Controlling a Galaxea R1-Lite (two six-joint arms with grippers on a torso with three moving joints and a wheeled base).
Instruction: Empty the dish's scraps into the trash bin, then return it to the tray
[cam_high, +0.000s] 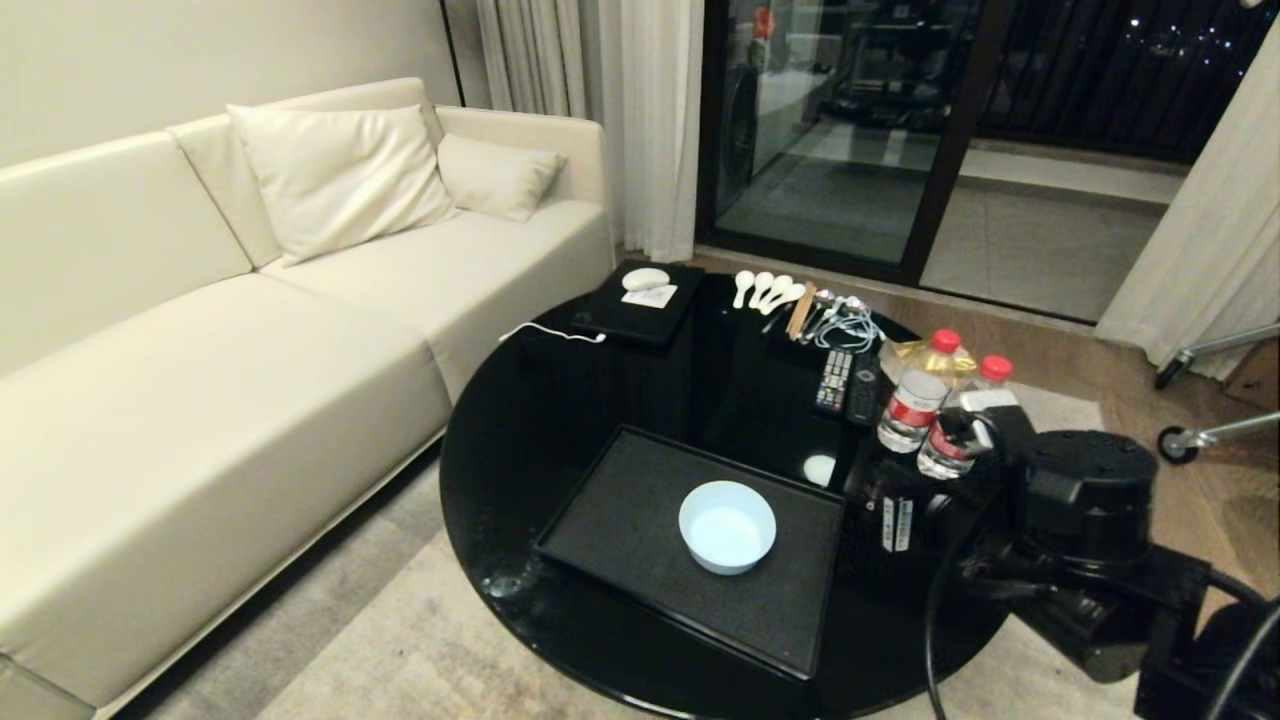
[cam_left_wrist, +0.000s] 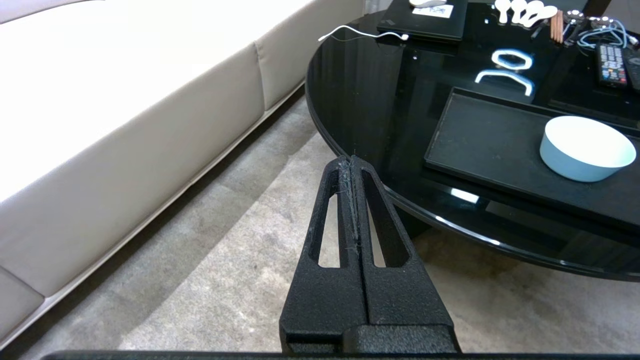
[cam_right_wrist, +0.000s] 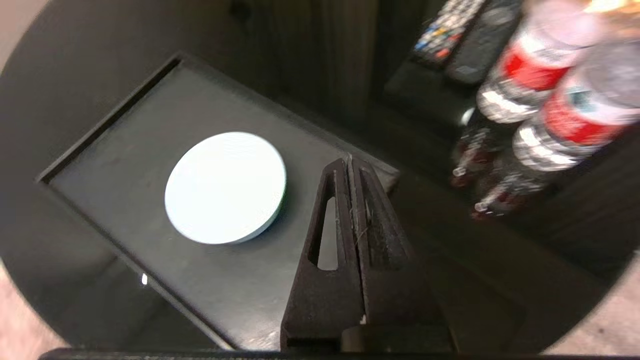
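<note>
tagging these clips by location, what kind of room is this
Most likely a home living room: a cream sofa with cushions, a round black coffee table carrying remote controls, and a curtained glass sliding door.

pale bluish-white dish (cam_high: 727, 526) on a matte black tray (cam_high: 620, 520); glossy black worktop (cam_high: 560, 400); cream sofa (cam_high: 200, 330); 2 clear bottles (cam_high: 915, 405) with red caps and labels; white spoons (cam_high: 765, 290); grey rug (cam_left_wrist: 225, 280).
</note>
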